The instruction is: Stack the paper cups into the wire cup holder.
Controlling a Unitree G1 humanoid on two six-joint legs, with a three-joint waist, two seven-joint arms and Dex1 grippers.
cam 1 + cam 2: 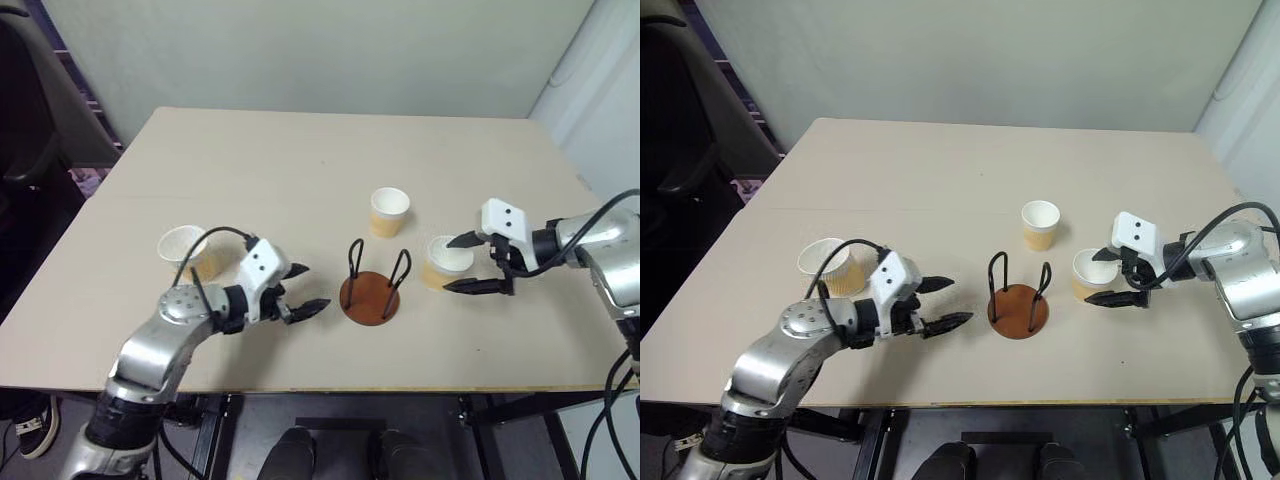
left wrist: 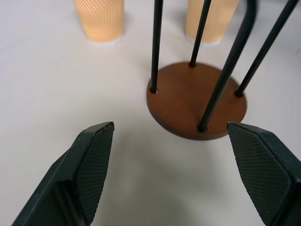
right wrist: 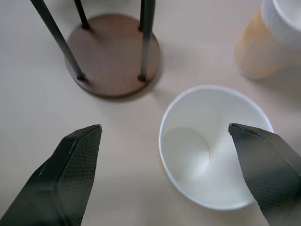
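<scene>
The wire cup holder (image 1: pixel 370 295) stands empty at lower centre of the worktop (image 1: pixel 300 170), with 3 paper cups around it. The right pincer (image 1: pixel 468 262), wide open and empty, straddles the nearest cup (image 1: pixel 445 262). It should close gently below the rim without crushing it. The left pincer (image 1: pixel 302 290) gapes empty beside the holder.

pale beige table (image 1: pixel 300 170) against a plain light wall (image 1: pixel 320 50); dark chair (image 1: pixel 40 110) at left, dark floor below.
</scene>
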